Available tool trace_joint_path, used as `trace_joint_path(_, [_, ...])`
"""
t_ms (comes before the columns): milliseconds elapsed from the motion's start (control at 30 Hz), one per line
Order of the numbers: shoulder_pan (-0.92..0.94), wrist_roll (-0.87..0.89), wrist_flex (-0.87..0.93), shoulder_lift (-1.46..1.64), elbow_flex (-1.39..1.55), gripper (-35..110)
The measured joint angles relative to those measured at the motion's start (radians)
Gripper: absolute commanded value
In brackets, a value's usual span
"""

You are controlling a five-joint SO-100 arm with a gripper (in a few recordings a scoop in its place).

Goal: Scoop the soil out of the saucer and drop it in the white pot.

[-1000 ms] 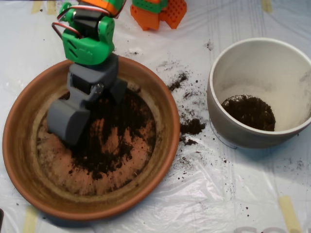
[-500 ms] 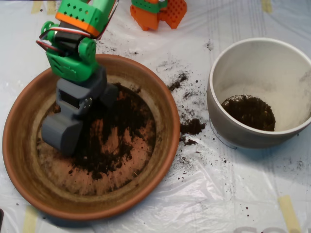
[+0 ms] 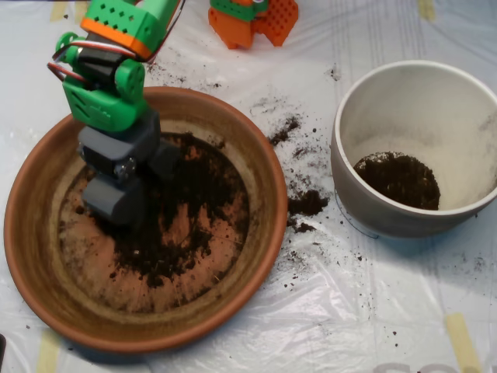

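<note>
Counter (image 3: 256,342) under crinkled clear plastic sheet (image 3: 365,326), edges cut off all round. One terracotta saucer (image 3: 31,256) at left, wide, shallow. One white pot (image 3: 373,210) at right, apart from saucer, right rim cut by frame. One green-and-orange arm (image 3: 105,85) enters from top, base out of view. Grey scoop hand (image 3: 124,194) down inside saucer's left half, on soil (image 3: 194,194); shells spread or pressed together, cannot tell. Small soil heap on pot floor. Loose crumbs on sheet between dishes. Orange-and-green gripper piece at top, partly cropped.

One saucer (image 3: 256,256), one white pot (image 3: 365,210), one grey scoop claw (image 3: 124,194), and one orange-and-green gripper piece.
</note>
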Motion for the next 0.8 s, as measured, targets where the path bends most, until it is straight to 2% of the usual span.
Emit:
trace_joint_path(267, [-0.015,-0.009,0.032,0.040,0.044,-1])
trace_joint_path(467, [-0.124,0.003,0.051,0.244,0.167,-1])
trace_joint_path(800, [-0.302,0.015,0.187,0.422,0.098,-1])
